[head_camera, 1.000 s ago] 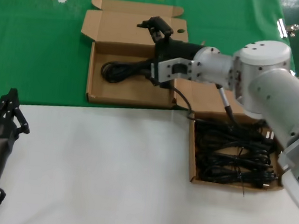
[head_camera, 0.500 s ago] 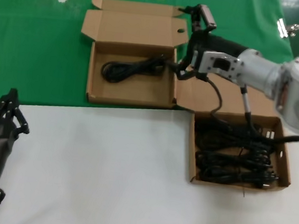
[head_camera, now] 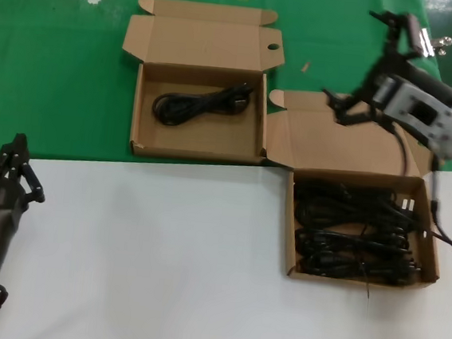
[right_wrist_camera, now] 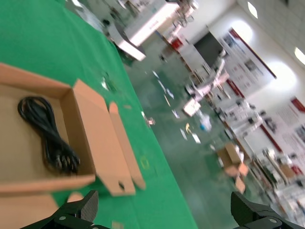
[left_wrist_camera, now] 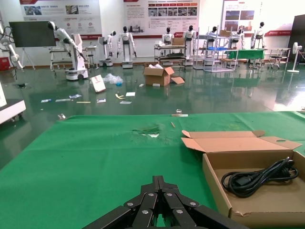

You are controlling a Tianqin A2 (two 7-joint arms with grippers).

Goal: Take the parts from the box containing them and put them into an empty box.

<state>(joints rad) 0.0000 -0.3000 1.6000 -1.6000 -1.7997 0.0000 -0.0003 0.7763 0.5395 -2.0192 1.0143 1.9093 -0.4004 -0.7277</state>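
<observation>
Now, look at the cords point(head_camera: 356, 234) first: the black bundles lie packed in the full box point(head_camera: 294, 224) at about 4 o'clock in your head view, its lid point(head_camera: 332, 144) folded back flat behind it. One single cord point(head_camera: 203, 103) lies alone in the second box point(head_camera: 139, 113) at about 11 o'clock, running slantwise across the floor, plug end toward the far right corner; you also see it in the left wrist view point(left_wrist_camera: 259, 176) and the right wrist view point(right_wrist_camera: 47, 136). That box's lid point(head_camera: 202, 43) stands open on the green mat point(head_camera: 60, 65), the round hole near its right end. The full box sits on the white tabletop point(head_camera: 162, 251), its lid reaching over the mat. Your right gripper point(head_camera: 376, 68) hangs in the air at about 2 o'clock, above the full box's lid, fingers spread wide apart and holding nothing. Your left gripper point(head_camera: 10, 169) is parked at 8 o'clock over the white top, fingers closed together, empty.
</observation>
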